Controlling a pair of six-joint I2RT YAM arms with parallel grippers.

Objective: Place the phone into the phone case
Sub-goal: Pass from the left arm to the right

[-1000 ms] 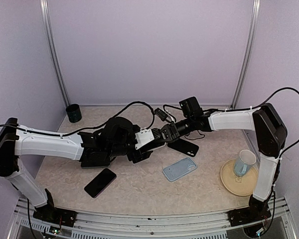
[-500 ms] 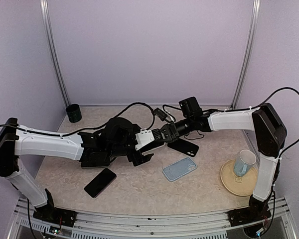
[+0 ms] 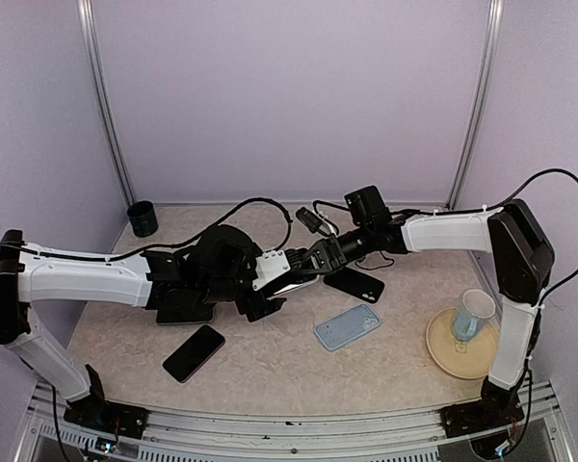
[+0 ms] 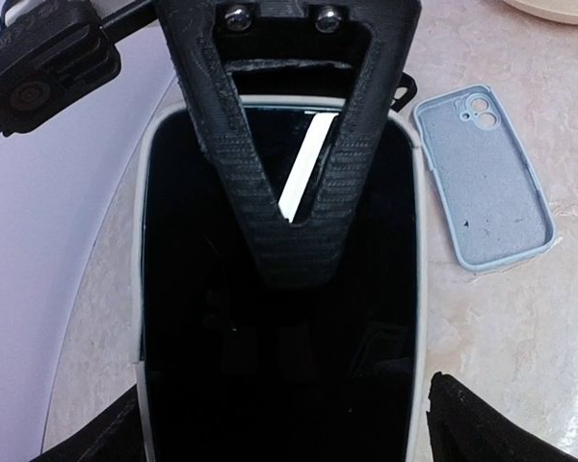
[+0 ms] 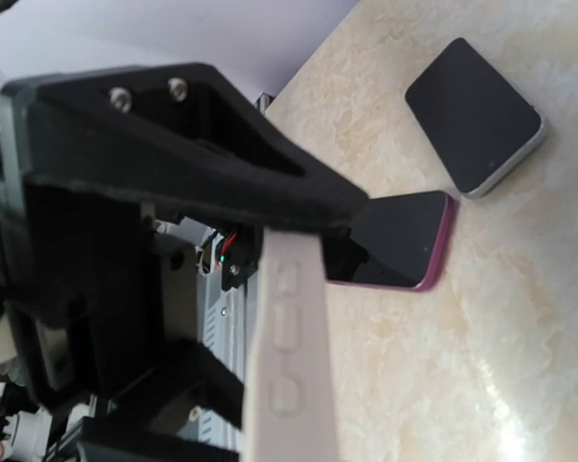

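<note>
A phone [image 3: 291, 272] with a black screen [image 4: 279, 318] and a white rim hangs above the table's middle. My right gripper [image 3: 315, 260] is shut on its far end, one black finger [image 4: 289, 144] lying across the screen. In the right wrist view the phone's white edge [image 5: 281, 337] shows side-on between the fingers of the right gripper [image 5: 289, 241]. My left gripper [image 3: 268, 292] is open, its fingertips [image 4: 472, 423] standing on either side of the phone's near end. An empty light blue phone case [image 3: 347, 326] [image 4: 484, 178] lies inside-up on the table to the right.
A black phone [image 3: 354, 283] case lies behind the blue case. A pink-rimmed phone [image 3: 194, 352] [image 5: 400, 241] lies at front left, a silver-edged one [image 5: 474, 115] near it. A cup [image 3: 474, 314] stands on a plate [image 3: 441, 348] at right; a dark cup [image 3: 143, 218] is at back left.
My left gripper has opened wider around the phone and drawn back a little to the left. The right gripper keeps its hold on the phone.
</note>
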